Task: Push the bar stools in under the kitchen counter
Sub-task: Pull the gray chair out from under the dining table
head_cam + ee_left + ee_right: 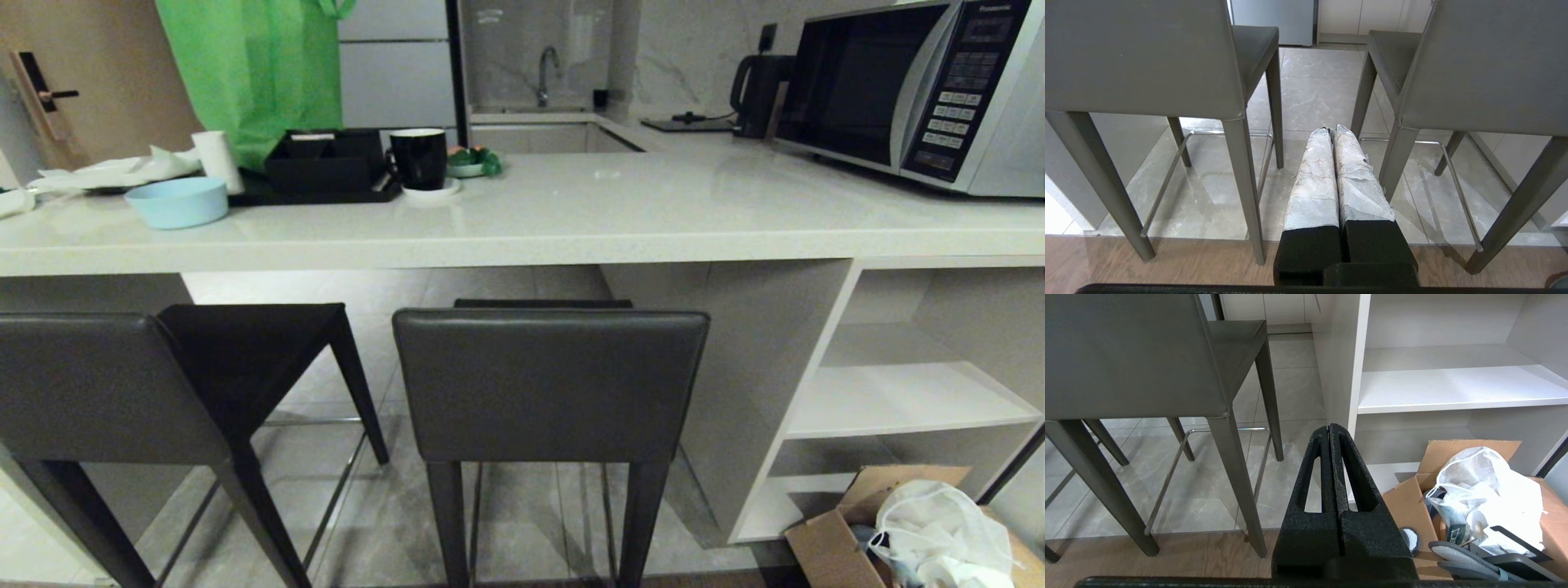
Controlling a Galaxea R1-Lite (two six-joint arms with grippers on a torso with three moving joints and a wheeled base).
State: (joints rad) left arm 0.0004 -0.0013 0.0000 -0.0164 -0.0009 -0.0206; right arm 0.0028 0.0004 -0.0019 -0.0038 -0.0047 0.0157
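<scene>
Two dark grey bar stools stand in front of the pale stone kitchen counter [522, 237], backrests towards me. The left stool [98, 392] is about square to the counter; the right stool [549, 384] stands square, its seat partly under the slab. Neither arm shows in the head view. My left gripper [1331, 130], its fingers wrapped in white tape, hangs low and shut on nothing, between the left stool [1139, 61] and the right stool [1486, 69], short of both. My right gripper [1329, 426], black, is shut and empty, between the right stool [1126, 359] and the counter's white shelves [1453, 384].
On the counter stand a microwave [914, 90], a kettle [755, 94], a black mug [419, 158], a blue bowl [177, 202] and a green bag [253, 65]. A cardboard box [833, 539] with bags and slippers sits on the floor by the shelves. Tile meets wood flooring beneath the stools.
</scene>
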